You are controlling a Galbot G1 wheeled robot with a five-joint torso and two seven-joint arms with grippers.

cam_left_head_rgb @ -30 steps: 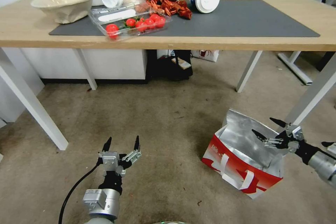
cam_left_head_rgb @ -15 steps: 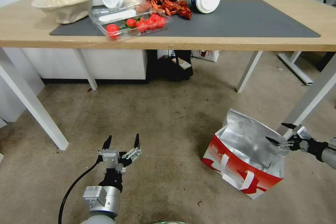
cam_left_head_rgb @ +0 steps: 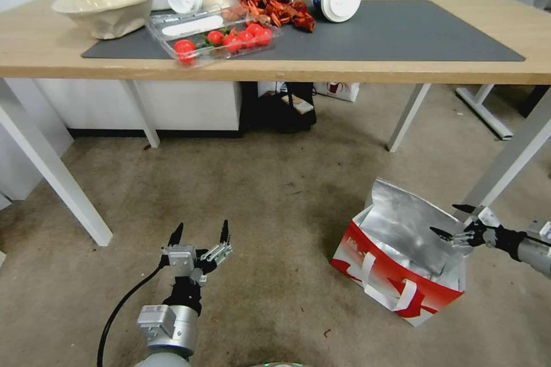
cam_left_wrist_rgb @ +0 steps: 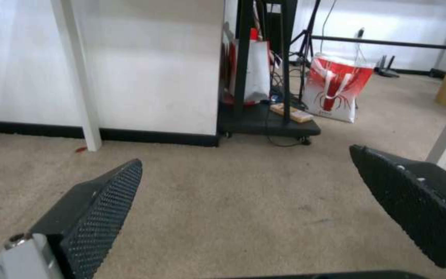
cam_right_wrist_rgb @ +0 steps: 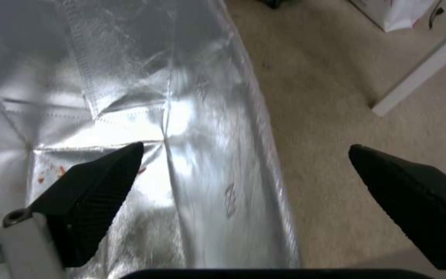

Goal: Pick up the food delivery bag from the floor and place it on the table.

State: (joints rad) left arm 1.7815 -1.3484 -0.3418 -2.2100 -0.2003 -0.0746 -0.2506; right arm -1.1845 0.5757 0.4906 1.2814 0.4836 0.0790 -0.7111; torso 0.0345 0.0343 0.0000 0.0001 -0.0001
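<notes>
Two hands: both are spread wide and hold nothing.
Hidden: the right arm is cut off by the edge of the head view; part of the bottom of the bag's inside cannot be seen.
Right hand [cam_left_head_rgb: 458,220]: at the right top edge of the food delivery bag [cam_left_head_rgb: 396,264], one finger over the foil opening, the other outside over the floor [cam_left_head_rgb: 275,195].
Left hand [cam_left_head_rgb: 198,233]: low over the floor, well apart from the bag.
Bag: stands open on the floor beside a leg of the desk [cam_left_head_rgb: 356,71]; white with red band, silver lining, white straps.
</notes>
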